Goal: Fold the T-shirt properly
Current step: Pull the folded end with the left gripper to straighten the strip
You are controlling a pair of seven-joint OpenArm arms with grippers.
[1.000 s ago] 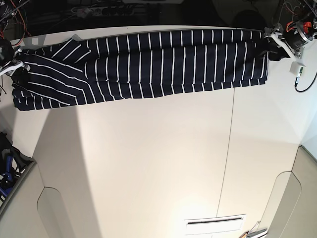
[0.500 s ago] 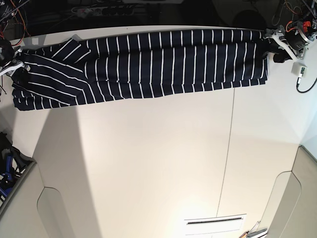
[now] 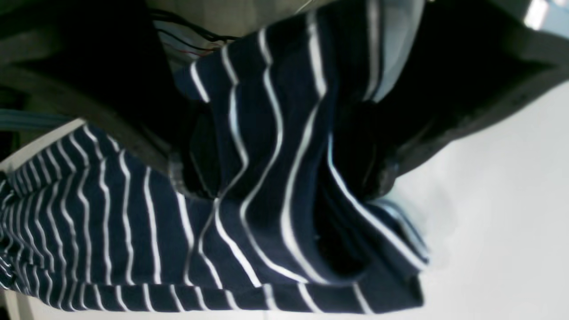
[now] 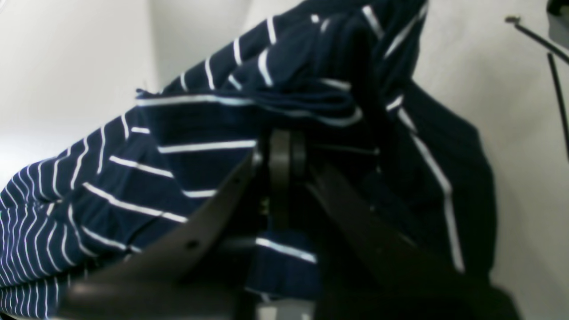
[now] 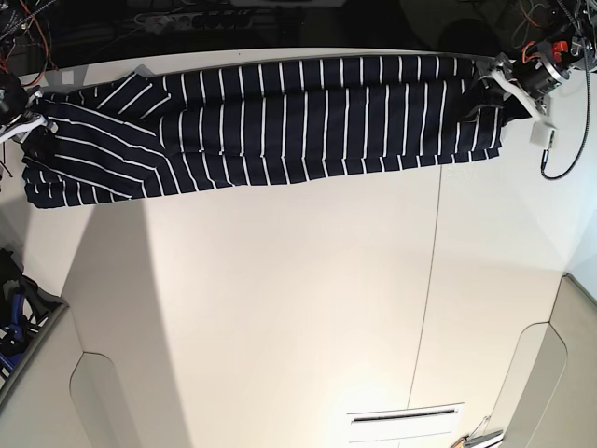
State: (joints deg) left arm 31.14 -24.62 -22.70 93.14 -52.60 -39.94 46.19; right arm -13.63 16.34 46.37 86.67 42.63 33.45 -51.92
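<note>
The long, folded, dark navy cloth T-shirt [image 5: 308, 121] carries thin white stripes, evenly spaced and nearly upright along its middle and the end by the left arm, slanting across the end by the right arm. In the left wrist view the stripes bend into waves over the folds. The broad flat table surface [image 5: 280, 299] is pale, between white and light grey, with a darker grey shadow band. The hard two-fingered left gripper [image 3: 284, 178] and slim pointed right gripper [image 4: 286, 155] look black.
</note>
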